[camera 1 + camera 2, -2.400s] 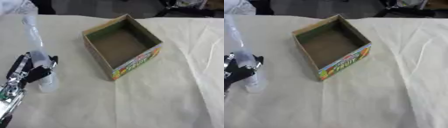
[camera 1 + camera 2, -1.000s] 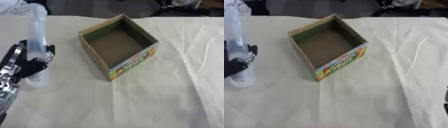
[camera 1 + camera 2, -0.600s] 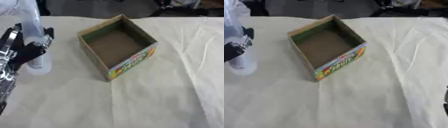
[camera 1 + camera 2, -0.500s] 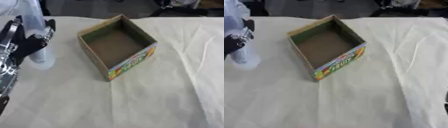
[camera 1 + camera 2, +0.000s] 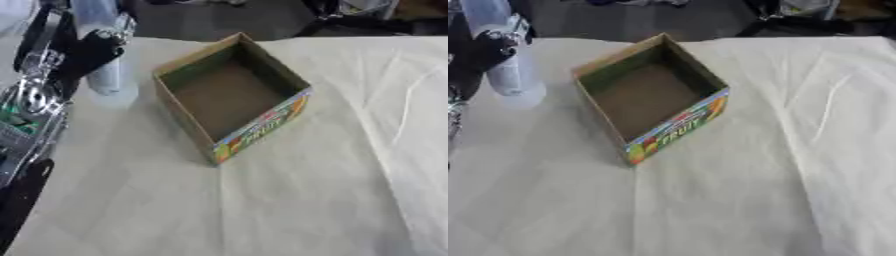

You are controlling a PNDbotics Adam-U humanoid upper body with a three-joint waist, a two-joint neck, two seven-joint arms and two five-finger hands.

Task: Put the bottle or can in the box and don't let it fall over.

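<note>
Your left hand (image 5: 83,52) comes in at the upper left with its dark fingers (image 5: 103,44) curled round a clear bottle (image 5: 103,75), and the bottle stands roughly upright in that hold, its rounded base below the fingers and its upper part running up past them to the top edge of the view. The base hangs well above the cream cloth (image 5: 289,190) rather than rest on it, with a soft shadow beneath. To the right of your fingers, near but not touching the bottle, sits the open cardboard box (image 5: 229,95), turned corner-on, its brown floor bare and a bright fruit print along its lower right wall. The left eye view gives you much more of the arm: the silver wrist and forearm (image 5: 31,107) running down the left edge below the hand. The right eye view cuts most of that away and leaves only a sliver of the hand at the left border, but it shows the bottle's lower half clear of the fingers and the word on the box's printed wall more plainly. Your right hand shows in neither view.
</note>
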